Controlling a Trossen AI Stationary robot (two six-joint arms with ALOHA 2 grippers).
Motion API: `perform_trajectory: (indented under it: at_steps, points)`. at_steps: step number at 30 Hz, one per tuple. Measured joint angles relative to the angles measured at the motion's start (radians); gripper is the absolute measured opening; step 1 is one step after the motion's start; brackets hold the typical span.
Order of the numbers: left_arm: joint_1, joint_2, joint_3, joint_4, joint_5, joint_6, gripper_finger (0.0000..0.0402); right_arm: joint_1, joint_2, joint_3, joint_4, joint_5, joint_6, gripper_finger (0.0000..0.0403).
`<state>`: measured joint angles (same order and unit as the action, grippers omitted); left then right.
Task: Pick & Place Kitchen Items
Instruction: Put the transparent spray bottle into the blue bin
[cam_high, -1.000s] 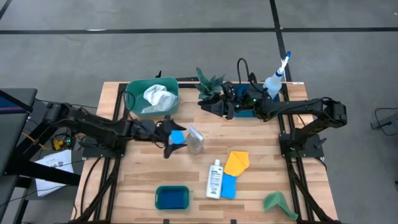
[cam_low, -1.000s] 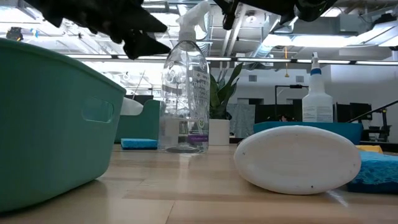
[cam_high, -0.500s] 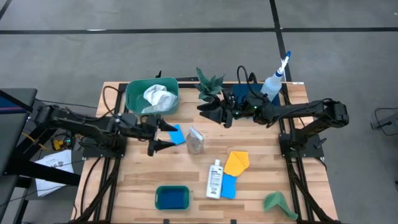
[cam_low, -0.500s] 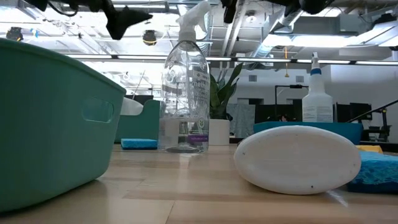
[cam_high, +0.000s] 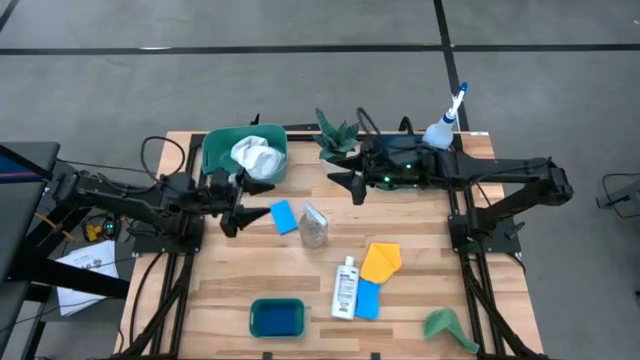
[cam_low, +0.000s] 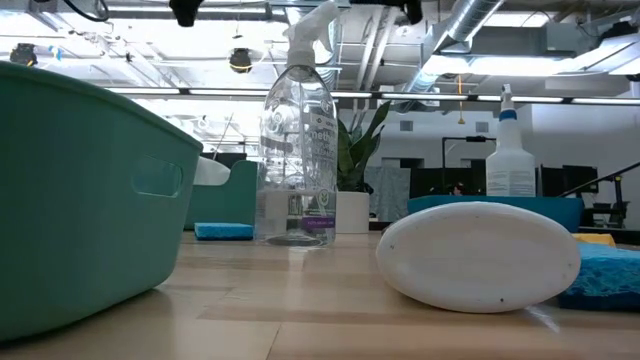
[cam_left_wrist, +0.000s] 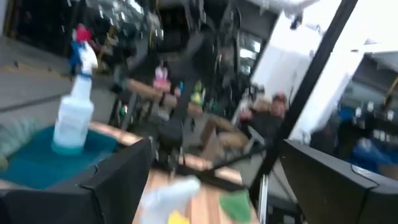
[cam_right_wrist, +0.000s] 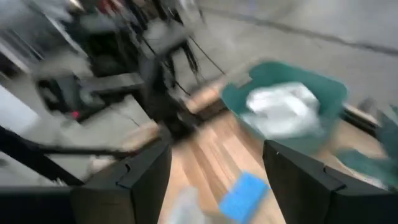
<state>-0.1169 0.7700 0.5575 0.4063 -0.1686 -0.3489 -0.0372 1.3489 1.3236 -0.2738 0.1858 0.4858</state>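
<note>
My left gripper (cam_high: 256, 201) hangs open above the table's left part, left of a blue sponge (cam_high: 284, 216) that lies flat. My right gripper (cam_high: 345, 187) hangs open over the far middle, its fingers toward the left. Neither holds anything. A clear spray bottle (cam_high: 313, 227) stands upright beside the sponge. A small white bottle (cam_high: 346, 288) lies on its side, next to a yellow cloth (cam_high: 381, 260) and a second blue sponge (cam_high: 367, 300). A green cloth (cam_high: 445, 325) lies near right. A white cloth (cam_high: 255, 157) fills the far green tub (cam_high: 215, 150). The white spray bottle (cam_high: 441, 127) stands far right.
A potted plant (cam_high: 335, 132) stands at the far edge between the tub and the dark blue tray (cam_high: 452, 143). A second green tub (cam_high: 276, 317) sits at the near edge. Bare wood lies at the near left and the right middle.
My left gripper has risen and drawn back toward the table's left edge, away from the blue sponge, staying open. My right gripper has kept its height and tipped from pointing down toward level, rolling as it went. Both have left the low view's top. No object has moved.
</note>
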Motion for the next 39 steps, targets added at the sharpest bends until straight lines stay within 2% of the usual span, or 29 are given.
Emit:
perform_trajectory:
  at_steps: [5, 11, 13, 15, 20, 23, 30, 39]
  points:
    - [0.000, 0.003, 0.000, 0.093, -0.090, 0.000, 0.0347, 0.020, 0.069, 0.106, -0.118, -0.003, -0.025, 0.0244]
    - [0.000, 0.002, 0.000, 0.154, -0.123, 0.008, 0.0347, 0.026, 0.137, 0.130, -0.110, -0.154, 0.086, 0.0244]
    - [0.000, 0.002, 0.000, 0.165, -0.123, 0.009, 0.0347, 0.023, 0.150, 0.130, -0.117, -0.169, 0.131, 0.0244]
    - [0.000, 0.002, 0.000, 0.166, -0.123, 0.009, 0.0347, 0.021, 0.158, 0.130, -0.127, -0.129, 0.178, 0.0244]
    - [0.000, 0.003, 0.000, 0.172, -0.123, 0.008, 0.0347, 0.038, 0.161, 0.130, -0.218, 0.047, 0.298, 0.0244]
    - [0.000, 0.003, 0.000, 0.172, -0.123, 0.008, 0.0347, 0.053, 0.161, 0.130, -0.254, 0.103, 0.329, 0.0244]
    - [0.000, 0.003, 0.000, 0.179, -0.123, 0.008, 0.0347, 0.083, 0.163, 0.198, -0.304, 0.153, 0.321, 0.0244]
    - [0.000, 0.003, 0.000, 0.179, -0.125, 0.027, 0.0347, 0.042, 0.285, 0.447, -0.564, 0.156, 0.265, 0.0244]
